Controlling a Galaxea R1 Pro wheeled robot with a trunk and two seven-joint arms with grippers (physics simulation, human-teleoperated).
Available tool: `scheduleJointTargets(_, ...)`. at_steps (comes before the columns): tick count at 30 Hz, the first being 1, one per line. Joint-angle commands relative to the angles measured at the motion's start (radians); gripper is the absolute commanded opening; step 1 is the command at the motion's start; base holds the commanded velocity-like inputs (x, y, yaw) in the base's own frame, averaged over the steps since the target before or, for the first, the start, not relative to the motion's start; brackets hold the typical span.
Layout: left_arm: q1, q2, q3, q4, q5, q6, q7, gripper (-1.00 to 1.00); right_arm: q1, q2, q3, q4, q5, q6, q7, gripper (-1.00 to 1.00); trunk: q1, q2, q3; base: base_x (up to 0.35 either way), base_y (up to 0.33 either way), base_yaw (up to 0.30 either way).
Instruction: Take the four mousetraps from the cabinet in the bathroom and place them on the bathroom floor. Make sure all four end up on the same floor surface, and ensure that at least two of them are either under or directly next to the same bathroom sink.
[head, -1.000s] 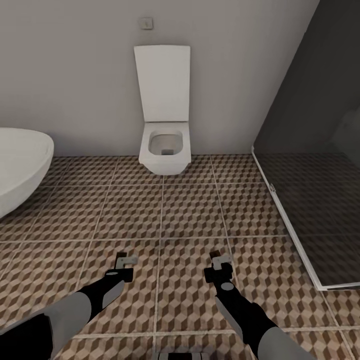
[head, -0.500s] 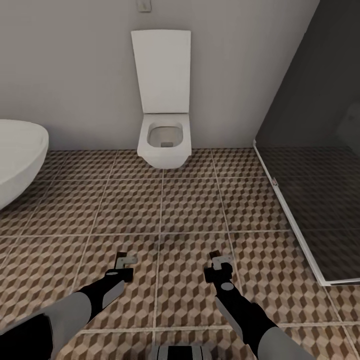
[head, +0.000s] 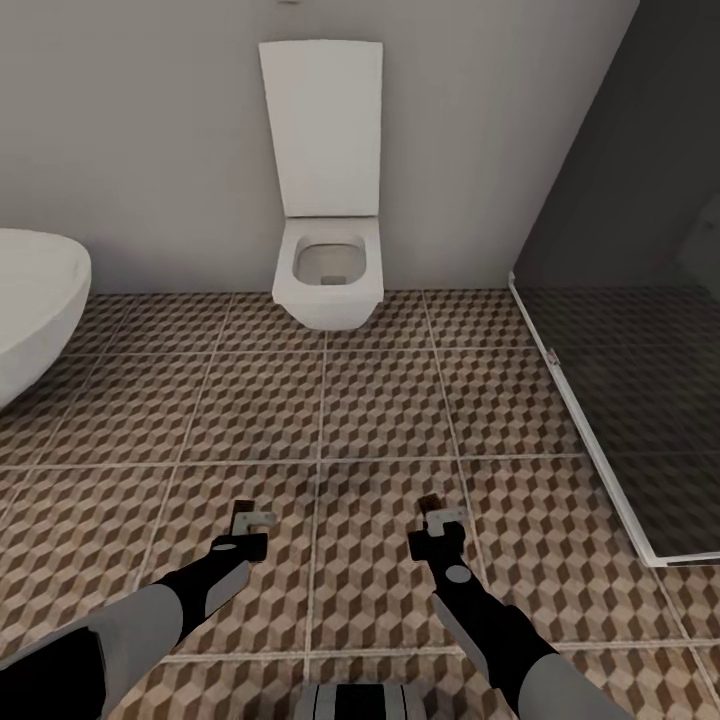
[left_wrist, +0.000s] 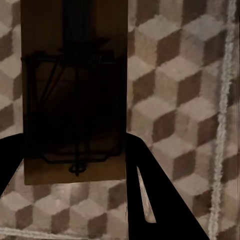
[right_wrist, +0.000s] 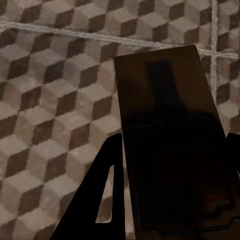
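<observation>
- We've rolled a bit nearer the toilet (head: 328, 275); no sink showing.
- Left claw (head: 245, 532) and right claw (head: 437, 530) each clamp a mousetrap (left_wrist: 75, 90) above the bathroom floor (head: 380, 410).

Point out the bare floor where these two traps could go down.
Bare tiles of the bathroom floor stretch ahead of both grippers, bordered by the toilet, bathtub and glass shower screen. Tightest beside the screen's edge.

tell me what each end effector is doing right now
Left end effector: closed on a mousetrap.
Right end effector: closed on another mousetrap.
</observation>
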Motion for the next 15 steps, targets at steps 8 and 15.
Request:
scheduleJointTargets(8, -0.001, -0.001, -0.005, -0.006, 0.004, -0.123, -0.002, -1.0, -0.001, -0.018, 0.0, -0.019, 0.002, -0.001, 0.087, -1.0, 0.0, 0.0, -0.001, 0.0, 0.0, 0.0)
scheduleJointTargets(15, -0.006, 0.001, -0.001, -0.008, 0.002, -0.074, -0.073, -1.0, -0.04, -0.042, 0.0, -0.084, 0.05, 0.107, 0.122, -1.0, 0.0, 0.0, -0.001, 0.0, 0.0, 0.0)
